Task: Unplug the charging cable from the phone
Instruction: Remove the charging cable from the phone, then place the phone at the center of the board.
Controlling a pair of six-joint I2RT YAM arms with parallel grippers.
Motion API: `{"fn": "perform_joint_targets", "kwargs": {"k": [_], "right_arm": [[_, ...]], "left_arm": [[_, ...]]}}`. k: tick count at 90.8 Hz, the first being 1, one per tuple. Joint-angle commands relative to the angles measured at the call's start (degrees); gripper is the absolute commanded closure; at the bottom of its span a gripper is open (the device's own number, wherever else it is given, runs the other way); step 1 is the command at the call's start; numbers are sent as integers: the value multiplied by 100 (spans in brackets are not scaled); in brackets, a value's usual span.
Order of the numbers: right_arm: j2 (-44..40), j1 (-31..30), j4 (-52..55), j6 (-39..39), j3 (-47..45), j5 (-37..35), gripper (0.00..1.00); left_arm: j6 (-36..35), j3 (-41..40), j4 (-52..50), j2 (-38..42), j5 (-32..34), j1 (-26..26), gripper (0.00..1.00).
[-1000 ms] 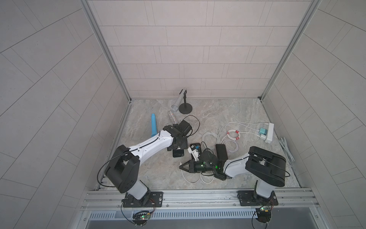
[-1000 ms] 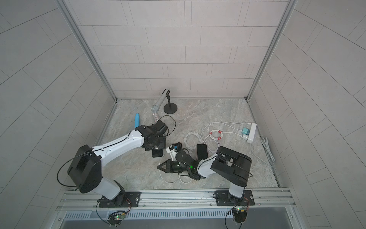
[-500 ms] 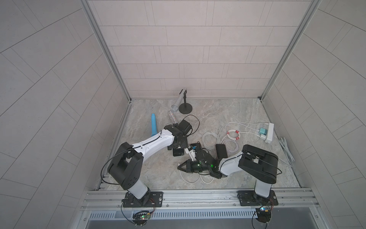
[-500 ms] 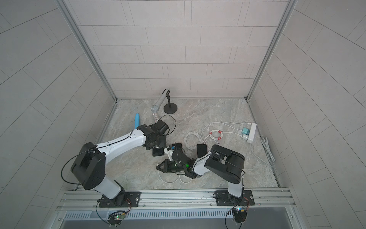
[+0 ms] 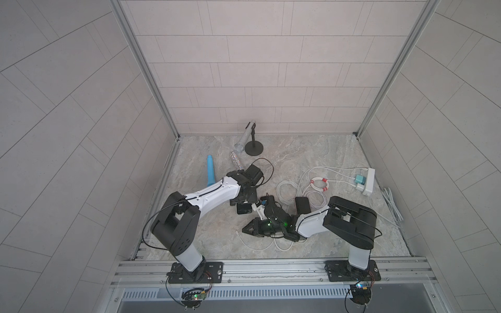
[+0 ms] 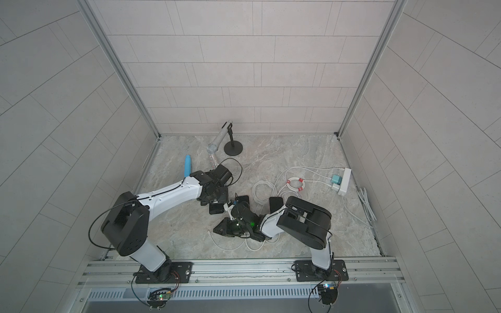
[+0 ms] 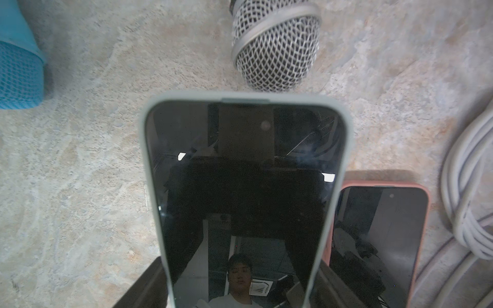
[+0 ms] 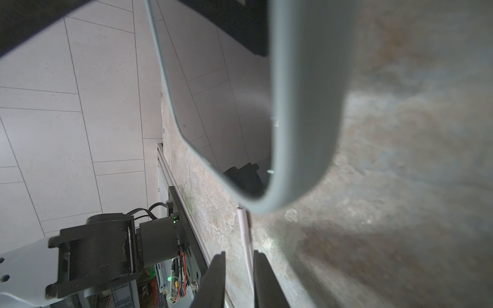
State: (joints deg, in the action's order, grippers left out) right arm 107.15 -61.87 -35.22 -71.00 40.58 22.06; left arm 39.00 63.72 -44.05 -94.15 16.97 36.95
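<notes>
A marbled grey stone floor [image 5: 311, 151] sits between pale tiled walls [image 5: 257, 67]. The left gripper [image 7: 240, 262] is closed on the phone in a pale grey-green case [image 7: 240, 173] (its white arm [image 5: 214, 193] hides most of it from above). The right gripper [image 8: 239, 253] is a little open, the white charging cable [image 8: 246, 240] loose between its jaws, plug out of the phone. Print on the black rail [image 8: 184, 213] is too blurry to read.

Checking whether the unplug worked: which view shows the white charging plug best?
The right wrist view: the white charging plug lies close up between the right gripper's parted fingers, near the grey-cased phone's edge. In both top views it is only a tiny white tip on the table. The left wrist view misses it.
</notes>
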Motion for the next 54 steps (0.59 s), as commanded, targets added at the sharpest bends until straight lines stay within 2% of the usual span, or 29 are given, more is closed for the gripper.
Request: {"fn": "perform_joint_targets", "kwargs": {"k": [1, 26, 54], "right_arm": [[-39, 8, 294, 29, 45, -102, 75], [-1076, -65, 1037, 544, -159, -697, 66], [-2787, -106, 2549, 1337, -244, -1666, 44]], "left_arm": [[-80, -71, 135, -44, -53, -52, 100], [-152, -226, 341, -225, -275, -148, 100], [-233, -378, 570, -461, -506, -188, 97]]}}
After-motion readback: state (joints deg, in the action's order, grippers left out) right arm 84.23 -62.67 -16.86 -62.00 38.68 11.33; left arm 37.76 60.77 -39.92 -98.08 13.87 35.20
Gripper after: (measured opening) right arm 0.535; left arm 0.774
